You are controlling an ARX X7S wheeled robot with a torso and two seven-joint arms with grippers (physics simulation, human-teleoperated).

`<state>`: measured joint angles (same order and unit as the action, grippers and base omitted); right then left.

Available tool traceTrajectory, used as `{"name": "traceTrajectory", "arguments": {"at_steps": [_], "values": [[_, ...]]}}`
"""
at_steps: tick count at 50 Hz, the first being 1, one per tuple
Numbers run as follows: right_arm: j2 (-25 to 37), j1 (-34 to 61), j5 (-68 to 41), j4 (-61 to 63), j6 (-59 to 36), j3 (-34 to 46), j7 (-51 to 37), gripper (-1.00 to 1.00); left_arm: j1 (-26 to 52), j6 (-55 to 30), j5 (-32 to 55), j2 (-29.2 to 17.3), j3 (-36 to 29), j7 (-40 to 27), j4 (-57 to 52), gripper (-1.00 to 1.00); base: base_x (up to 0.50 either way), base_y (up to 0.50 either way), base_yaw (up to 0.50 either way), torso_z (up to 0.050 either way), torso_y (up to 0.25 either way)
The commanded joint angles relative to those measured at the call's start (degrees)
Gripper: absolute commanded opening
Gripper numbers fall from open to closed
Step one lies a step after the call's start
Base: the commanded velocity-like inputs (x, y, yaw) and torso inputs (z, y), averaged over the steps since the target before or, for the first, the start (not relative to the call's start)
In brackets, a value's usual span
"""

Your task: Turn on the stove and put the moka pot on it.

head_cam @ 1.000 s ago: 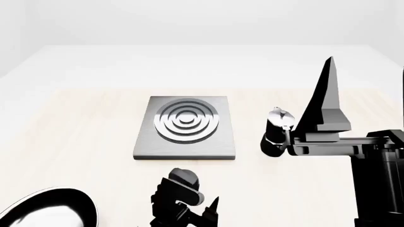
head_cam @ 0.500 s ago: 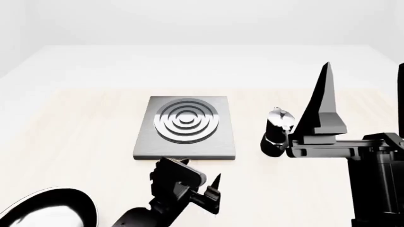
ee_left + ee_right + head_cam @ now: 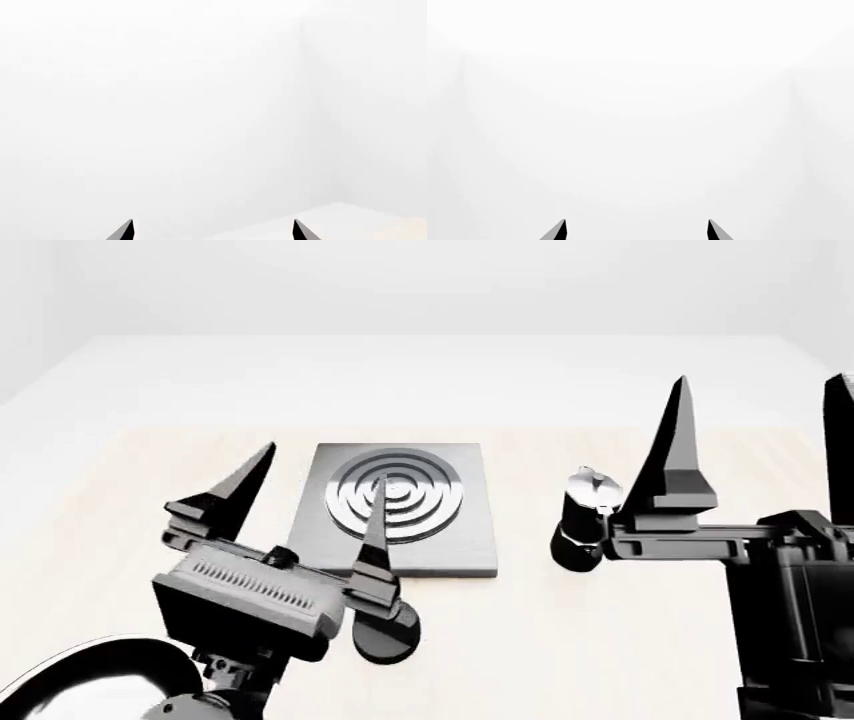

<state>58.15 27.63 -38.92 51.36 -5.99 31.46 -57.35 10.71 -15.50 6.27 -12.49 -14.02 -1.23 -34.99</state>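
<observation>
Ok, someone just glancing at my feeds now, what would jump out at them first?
Probably the left gripper, raised large in the head view with its fingers spread open in front of the stove. Next, the small moka pot standing on the table right of the stove, beside the open right gripper. Both wrist views show mostly blank white.

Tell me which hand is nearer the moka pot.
The right hand: its near finger rises right beside the moka pot. The left hand hangs over the stove's left side.
</observation>
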Motion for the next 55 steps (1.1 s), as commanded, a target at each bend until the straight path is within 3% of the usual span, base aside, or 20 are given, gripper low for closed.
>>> {"name": "traceTrajectory", "arguments": {"at_steps": [1,25,38,46,55], "values": [[-0.4,-0.6,-0.7,-3.2,0.0,0.5,0.9,1.0,-3.4,4.7,-3.2,-2.4,3.4,-3.8,-13.1,1.0,0.0,0.0,0.0,0.0,0.0],[-3.5,-4.9,0.5,-17.4,3.6,2.4,5.3,1.0,-7.6,5.7,-1.5,-6.7,8.8,-8.1,-24.9,1.0,0.0,0.0,0.0,0.0,0.0],[-7.4,-6.6,1.8,-27.1,5.9,4.2,8.5,1.0,-7.4,6.2,-0.1,-10.7,7.4,-12.7,-24.9,1.0,0.0,0.0,0.0,0.0,0.0],[-9.8,-7.8,3.0,-31.7,7.1,5.6,10.0,1.0,-6.8,7.5,1.9,-17.6,4.3,-20.4,-24.9,1.0,0.0,0.0,0.0,0.0,0.0],[-12.0,-8.3,3.8,-36.9,8.3,6.6,11.8,1.0,-5.5,7.9,3.0,-20.8,1.8,-24.2,-24.5,1.0,0.0,0.0,0.0,0.0,0.0]]}}
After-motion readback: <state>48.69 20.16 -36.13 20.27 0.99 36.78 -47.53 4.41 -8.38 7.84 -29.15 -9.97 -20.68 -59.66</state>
